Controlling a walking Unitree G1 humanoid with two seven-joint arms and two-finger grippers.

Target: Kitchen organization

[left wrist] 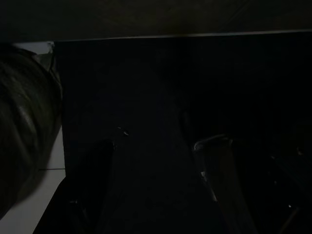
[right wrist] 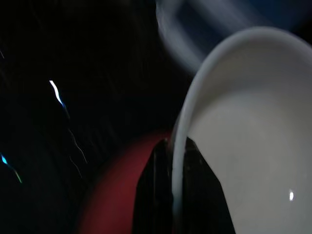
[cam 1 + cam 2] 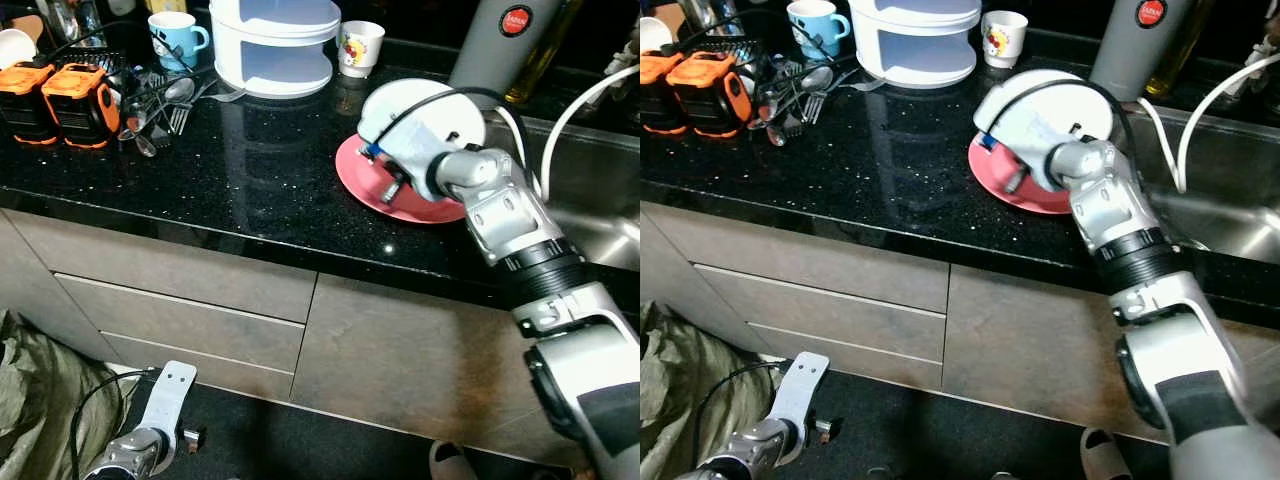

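Note:
A white bowl (image 3: 400,105) hangs tilted just above a red plate (image 3: 362,182) lying on the black counter (image 3: 250,170) beside the sink. My right gripper (image 2: 173,151) is shut on the white bowl's rim (image 2: 195,92), one black finger on each side of it. The right wrist view shows the red plate (image 2: 112,195) below the fingers. From the head views, the silver wrist covers the fingers and part of both dishes. My left arm (image 3: 150,435) hangs idle by the floor; in its dark wrist view the left gripper (image 1: 153,165) stands open.
A white two-tier rack (image 3: 275,45) stands at the counter's back, with mugs (image 3: 360,45) on either side. Loose cutlery (image 3: 165,105) and orange boxes (image 3: 60,100) lie at the left. A steel sink (image 3: 590,200) and grey flask (image 3: 500,45) are right. Drawers (image 3: 180,300) front the counter.

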